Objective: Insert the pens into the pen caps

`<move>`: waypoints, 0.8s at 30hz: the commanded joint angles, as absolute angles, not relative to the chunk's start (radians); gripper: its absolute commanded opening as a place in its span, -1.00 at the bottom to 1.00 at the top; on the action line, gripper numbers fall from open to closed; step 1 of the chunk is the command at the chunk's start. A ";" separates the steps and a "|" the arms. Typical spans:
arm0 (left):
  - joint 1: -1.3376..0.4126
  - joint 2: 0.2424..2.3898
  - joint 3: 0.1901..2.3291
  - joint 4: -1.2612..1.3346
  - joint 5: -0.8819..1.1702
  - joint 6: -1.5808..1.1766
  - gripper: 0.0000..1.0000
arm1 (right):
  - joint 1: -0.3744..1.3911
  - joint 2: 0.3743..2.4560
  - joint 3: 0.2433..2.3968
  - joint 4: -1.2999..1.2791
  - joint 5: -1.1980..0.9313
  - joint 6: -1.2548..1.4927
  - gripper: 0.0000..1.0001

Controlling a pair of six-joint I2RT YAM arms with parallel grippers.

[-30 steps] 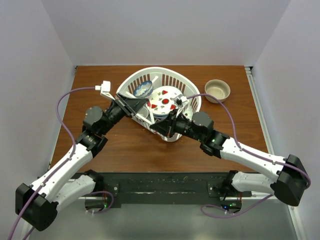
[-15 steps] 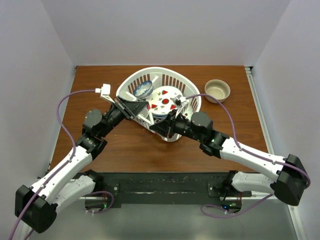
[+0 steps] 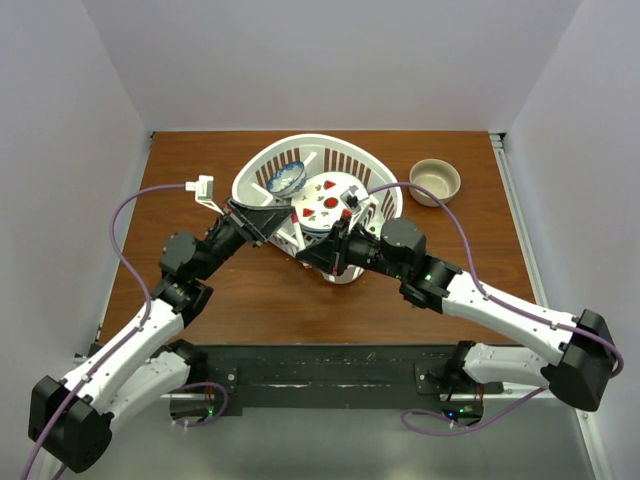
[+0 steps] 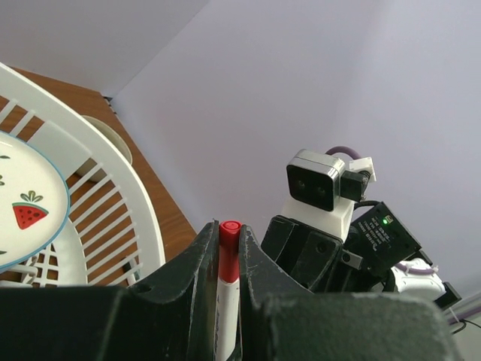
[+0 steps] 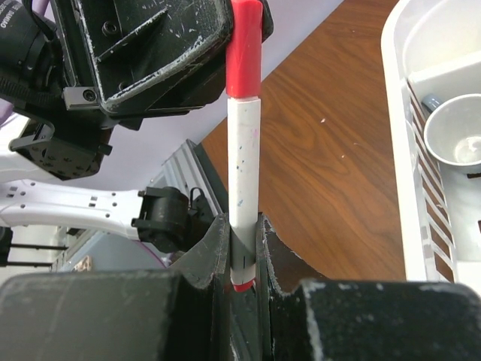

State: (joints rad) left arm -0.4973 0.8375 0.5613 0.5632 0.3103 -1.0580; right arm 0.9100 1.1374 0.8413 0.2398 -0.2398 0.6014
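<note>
One white-barrelled pen (image 5: 244, 165) with a red pen cap (image 5: 244, 53) on its far end spans the gap between my two grippers, above the near rim of the white basket (image 3: 380, 165). My left gripper (image 4: 229, 229) is shut on the red cap (image 4: 229, 252), and the white barrel (image 4: 225, 316) runs back between its fingers. My right gripper (image 5: 242, 226) is shut on the barrel's rear end, where a red end plug shows. In the top view the left gripper (image 3: 283, 222) and right gripper (image 3: 306, 250) are slightly apart. Other pens and caps are out of view.
The basket holds a strawberry-print plate (image 3: 325, 205), a blue bowl (image 3: 285, 180) and a small white cup (image 5: 458, 139). A beige bowl (image 3: 435, 182) stands on the wooden table to the right of the basket. Purple cables loop above both arms.
The left arm has drawn its wrist and elbow back to the left and down, while the right arm rose slightly. Both grippers stay shut on the same pen.
</note>
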 commanded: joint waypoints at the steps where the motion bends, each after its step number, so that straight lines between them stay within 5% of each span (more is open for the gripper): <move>1: -0.509 0.830 0.570 0.571 0.445 -1.075 -0.74 | 0.900 1.098 0.904 0.333 -0.244 0.563 -1.00; 11: -0.509 0.828 0.701 0.497 0.422 -1.031 -0.02 | 0.902 1.063 0.900 0.334 -0.299 0.568 -1.00; 24: -0.508 0.851 0.735 0.535 0.433 -1.008 0.13 | 0.903 1.066 0.902 0.345 -0.357 0.587 -1.00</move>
